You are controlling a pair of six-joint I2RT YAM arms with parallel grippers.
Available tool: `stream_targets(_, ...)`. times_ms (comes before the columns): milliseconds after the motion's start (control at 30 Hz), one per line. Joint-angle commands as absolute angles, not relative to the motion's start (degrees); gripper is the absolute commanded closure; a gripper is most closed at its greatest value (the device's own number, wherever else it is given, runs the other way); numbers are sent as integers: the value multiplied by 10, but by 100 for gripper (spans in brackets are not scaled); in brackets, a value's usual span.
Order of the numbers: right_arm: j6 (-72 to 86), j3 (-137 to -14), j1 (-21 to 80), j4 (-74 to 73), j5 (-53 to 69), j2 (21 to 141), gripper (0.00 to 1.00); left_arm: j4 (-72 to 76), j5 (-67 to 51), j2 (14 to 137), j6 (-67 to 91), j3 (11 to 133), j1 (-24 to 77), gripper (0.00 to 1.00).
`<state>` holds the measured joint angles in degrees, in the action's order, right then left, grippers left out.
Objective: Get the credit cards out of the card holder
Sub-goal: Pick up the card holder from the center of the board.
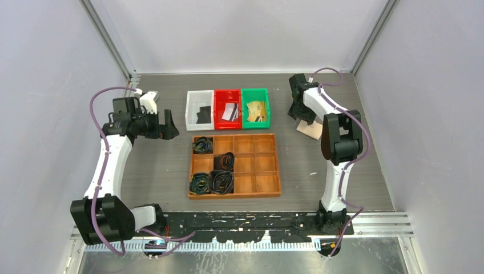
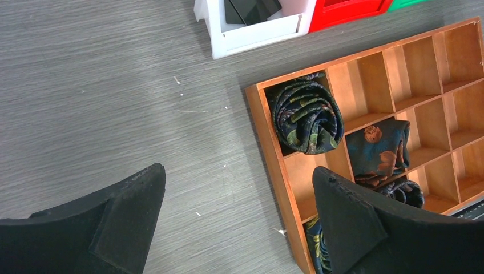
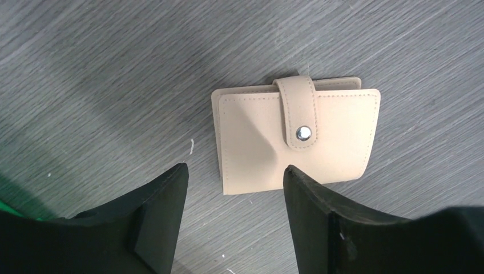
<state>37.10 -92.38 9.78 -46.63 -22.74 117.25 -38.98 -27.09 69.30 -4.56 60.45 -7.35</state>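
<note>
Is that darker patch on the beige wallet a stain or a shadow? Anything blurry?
Right wrist view: looks like a shadow crossing the card holder, which is sharp. Left wrist view: wooden tray crisp, fingers very dark. Top view: even light, no glare.

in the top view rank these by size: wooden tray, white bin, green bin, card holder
1. wooden tray
2. white bin and green bin: they look alike, so no ranking
3. card holder: smallest as seen, partly hidden by the right arm

no legible text or labels anywhere, seemingly
</note>
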Motion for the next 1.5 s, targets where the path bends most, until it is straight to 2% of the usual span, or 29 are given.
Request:
stream_targets(0, 357, -967, 108, -507, -272, 1196, 34, -392, -287, 670, -39, 634, -72, 0)
stream_targets(200, 354, -974, 116, -513, -289, 1218, 36, -394, -291, 667, -31, 643, -71, 0)
stream_targets(333, 353, -976, 117, -512, -285, 1227, 45, -398, -295, 667, -28, 645, -71, 0)
stream_targets(433, 351, -979, 117, -509, -280, 1232, 58, -399, -296, 667, -29, 645, -70, 0)
stream_targets(600, 357, -969, 117, -500, -264, 1227, 87, -399, -298, 662, -29, 644, -71, 0)
stream_targets(700, 366, -960, 117, -492, -240, 1206, 99, -400, -305, 656, -28, 644, -69, 0)
stream_targets(867, 381, -941, 127, -465, -184, 1130, 99, -407, -317, 655, -16, 660, -47, 0)
stream_targets(1067, 387, -921, 169, -458, -180, 1034, 99, -411, -317, 654, -3, 694, 4, 0)
stream_targets(1300, 443, -889, 210, -429, -149, 928, 99, -455, -320, 672, -11, 744, 111, 0)
stream_targets(1467, 492, -903, 242, -423, -137, 865, 99, -449, -238, 672, -69, 754, 216, 0)
